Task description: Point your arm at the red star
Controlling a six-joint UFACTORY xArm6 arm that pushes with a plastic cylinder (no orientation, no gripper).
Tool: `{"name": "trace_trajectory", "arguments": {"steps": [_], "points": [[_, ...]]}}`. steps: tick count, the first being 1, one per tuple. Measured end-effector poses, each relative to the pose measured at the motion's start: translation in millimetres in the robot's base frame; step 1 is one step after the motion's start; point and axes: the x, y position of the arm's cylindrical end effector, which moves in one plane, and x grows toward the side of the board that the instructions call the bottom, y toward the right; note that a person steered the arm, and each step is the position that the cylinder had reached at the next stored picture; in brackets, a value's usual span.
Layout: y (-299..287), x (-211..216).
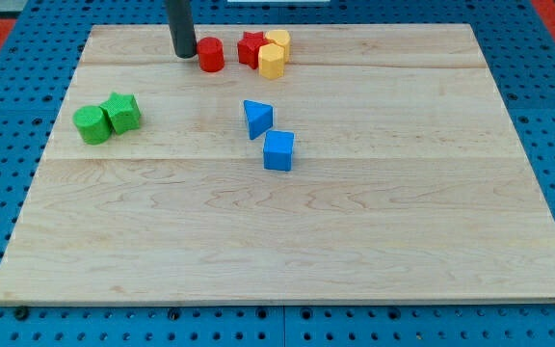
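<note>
The red star [250, 46] lies near the view's top centre, touching a yellow block [272, 62] and another yellow block [278, 40] on its right. A red cylinder-like block [210, 55] stands just left of the star. My tip [184, 54] rests on the board right beside the red cylinder's left side, about 70 px left of the red star. The dark rod rises out of the view's top.
Two green blocks [91, 125] [121, 112] sit together at the view's left. A blue triangle [256, 118] and a blue cube [278, 150] lie at the centre. The wooden board [355, 231] rests on a blue pegboard.
</note>
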Motion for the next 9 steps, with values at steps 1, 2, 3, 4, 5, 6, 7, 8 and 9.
{"name": "trace_trajectory", "arguments": {"steps": [1, 2, 3, 4, 5, 6, 7, 8, 9], "points": [[3.5, 0.0], [36.3, -37.8], [60.5, -56.4], [62.0, -57.2], [62.2, -57.9], [62.5, -57.8], [63.7, -58.0], [64.2, -58.1], [64.4, -58.1]]}}
